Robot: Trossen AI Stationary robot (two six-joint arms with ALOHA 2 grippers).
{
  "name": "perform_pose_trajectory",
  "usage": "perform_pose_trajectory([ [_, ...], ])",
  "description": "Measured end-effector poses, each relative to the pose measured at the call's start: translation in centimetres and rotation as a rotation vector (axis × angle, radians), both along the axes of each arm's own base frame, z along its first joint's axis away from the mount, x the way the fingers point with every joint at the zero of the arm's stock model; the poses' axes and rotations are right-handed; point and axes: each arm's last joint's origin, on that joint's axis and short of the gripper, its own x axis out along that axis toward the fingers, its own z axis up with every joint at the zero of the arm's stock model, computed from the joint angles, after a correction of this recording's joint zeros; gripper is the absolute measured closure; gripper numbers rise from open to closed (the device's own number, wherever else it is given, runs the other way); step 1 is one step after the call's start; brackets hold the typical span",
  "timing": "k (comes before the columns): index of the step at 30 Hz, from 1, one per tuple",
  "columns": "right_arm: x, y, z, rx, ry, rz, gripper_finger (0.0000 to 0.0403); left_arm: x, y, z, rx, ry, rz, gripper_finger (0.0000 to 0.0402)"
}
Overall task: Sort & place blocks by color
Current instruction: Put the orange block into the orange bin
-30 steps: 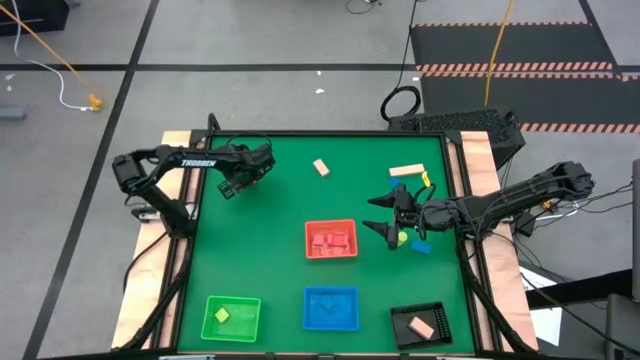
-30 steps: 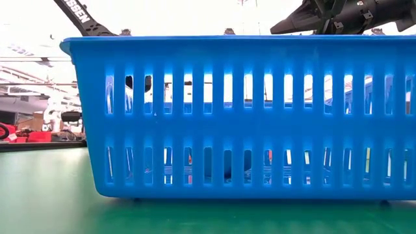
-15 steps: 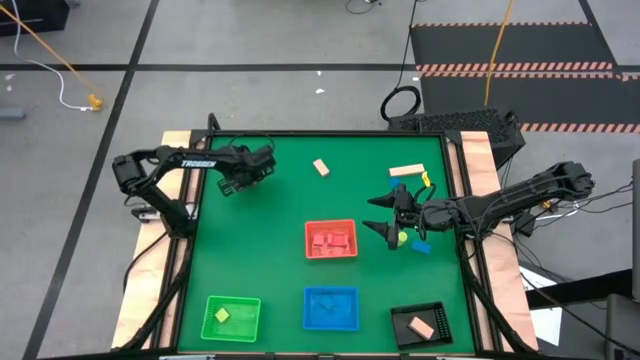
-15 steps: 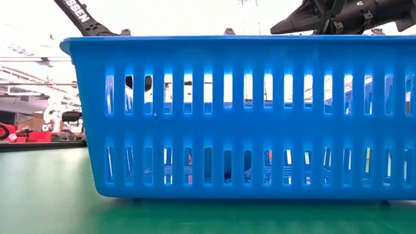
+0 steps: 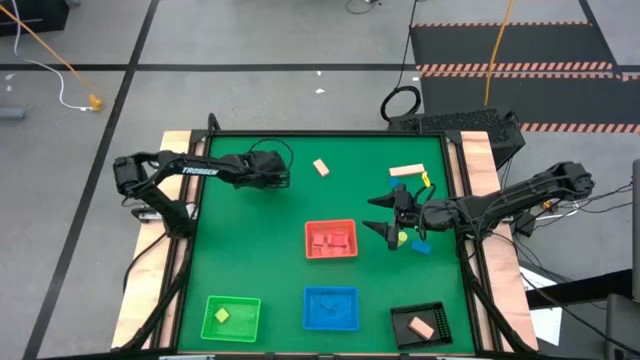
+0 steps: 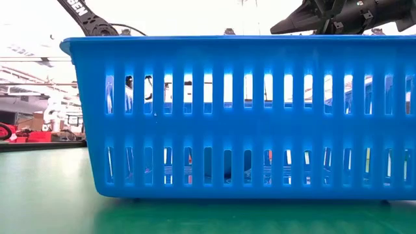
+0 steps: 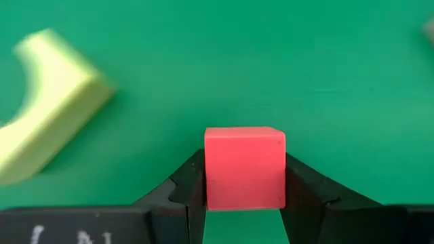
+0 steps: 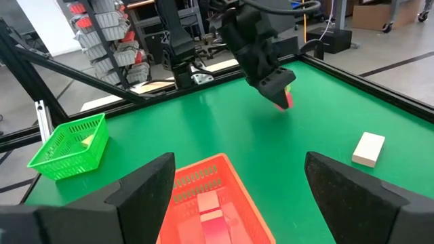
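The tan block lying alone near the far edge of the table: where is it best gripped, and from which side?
Probably across its two long faces, coming straight down from above. The tan block lies flat and slanted, with nothing close beside it.

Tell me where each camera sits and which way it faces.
High view: overhead, straight down on the table; both arms show.
Low view: at tabletop height, facing the blue tray; arm parts above.
Left wrist view: on the left arm, looking down past the left claw shut on the red cube.
Right wrist view: on the right arm, looking across past the open right claw.
Shared: the right wrist view shows that cube too.
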Motion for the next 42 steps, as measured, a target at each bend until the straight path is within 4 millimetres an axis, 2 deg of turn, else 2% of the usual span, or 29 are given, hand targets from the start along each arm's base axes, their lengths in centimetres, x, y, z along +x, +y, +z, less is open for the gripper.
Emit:
perform_pose_trajectory([
  [4,0.0,0.0,0.0,0.0,0.0,0.0,0.0085,1.5,-0.6,1.2,0.109,-0.102,-0.143,0.0252],
  [7,0.0,0.0,0.0,0.0,0.0,0.0,0.0085,2.8,-1.4,2.3,0.197,-0.196,-0.243,0.0256],
  [14,0.0,0.0,0.0,0.0,-0.001,0.0,0.0085,5.5,-5.6,4.0,0.347,-0.357,-0.507,0.0265],
  [22,0.0,0.0,0.0,0.0,-0.001,0.0,0.0085,6.9,-10.8,5.4,0.456,-0.489,-0.724,0.0235],
  [25,0.0,0.0,0.0,0.0,-0.001,0.0,0.0085,7.2,-12.3,6.0,0.491,-0.55,-0.777,0.0252],
  [35,0.0,0.0,0.0,0.001,-0.001,0.0,0.0085,7.2,-15.9,6.7,0.542,-0.636,-0.907,0.035],
  [42,0.0,0.0,0.0,0.0,-0.001,0.0,0.0085,7.1,-16.7,6.6,0.504,-0.644,-0.908,0.0364],
])
